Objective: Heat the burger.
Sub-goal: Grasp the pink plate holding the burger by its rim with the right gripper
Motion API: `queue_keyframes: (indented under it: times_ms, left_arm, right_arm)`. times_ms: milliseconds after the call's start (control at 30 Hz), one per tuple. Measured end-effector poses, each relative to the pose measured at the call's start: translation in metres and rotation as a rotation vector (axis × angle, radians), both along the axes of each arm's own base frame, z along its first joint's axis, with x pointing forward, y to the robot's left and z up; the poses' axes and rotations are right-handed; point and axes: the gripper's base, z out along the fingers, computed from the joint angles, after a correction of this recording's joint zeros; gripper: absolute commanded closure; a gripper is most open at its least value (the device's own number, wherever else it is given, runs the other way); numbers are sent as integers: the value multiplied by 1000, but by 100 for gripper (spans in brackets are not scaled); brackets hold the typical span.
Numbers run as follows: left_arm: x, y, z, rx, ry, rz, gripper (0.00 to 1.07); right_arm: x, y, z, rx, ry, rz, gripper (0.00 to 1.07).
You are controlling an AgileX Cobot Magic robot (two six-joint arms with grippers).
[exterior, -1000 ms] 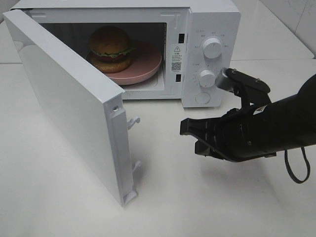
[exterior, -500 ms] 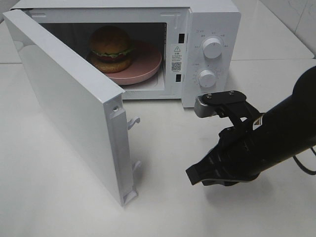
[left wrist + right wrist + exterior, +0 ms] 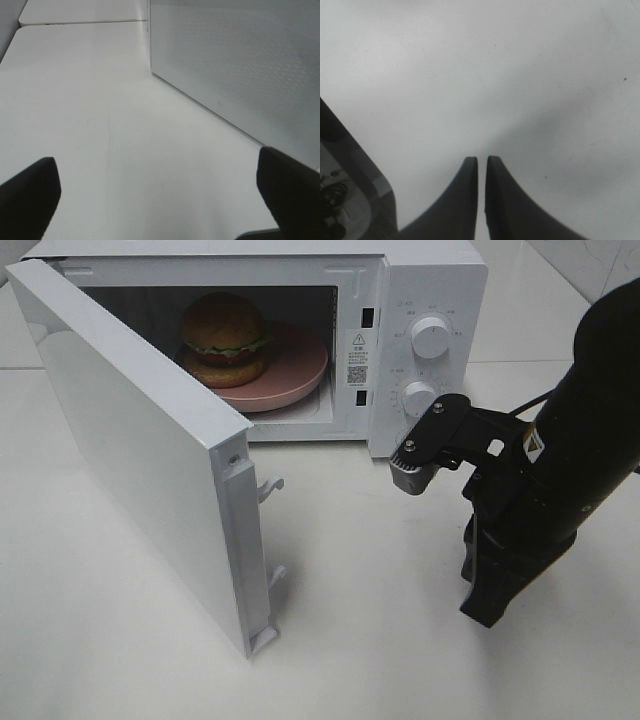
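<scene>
Microwave fills the upper frame, door swung open at left. Right gripper, lower right, points at the table with jaws nearly pressed together, empty; left gripper has jaws spread wide. Pink plate inside the oven, upper centre, carries the burger.

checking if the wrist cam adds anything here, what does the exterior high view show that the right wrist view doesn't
Only the exterior high view shows the microwave, its door swung open, the burger on the pink plate inside, and the knobs on the front panel. Only the right wrist view shows the right gripper close up, with its tips almost meeting and nothing between them. Both show the white table and that gripper pointing down at it.
</scene>
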Motion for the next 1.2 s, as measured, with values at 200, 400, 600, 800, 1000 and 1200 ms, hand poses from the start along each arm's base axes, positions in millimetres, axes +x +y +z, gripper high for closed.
queue_keyframes:
  times_ms: [200,400,600,800,1000,1200]
  left_arm:
    - [0,0,0,0,0,0,6]
    - [0,0,0,0,0,0,6]
    - [0,0,0,0,0,0,6]
    - [0,0,0,0,0,0,6]
    - [0,0,0,0,0,0,6]
    - [0,0,0,0,0,0,6]
  right_arm:
    - [7,1,10,-52,-45,186,98]
    - [12,3,17,-100,-92,459,96]
    - [14,4,18,-139,-133,707,93]
    - [19,7,20,-152,-200,806,79]
    - [26,8,22,-193,-293,857,56]
    - [34,11,26,-203,-400,881,37]
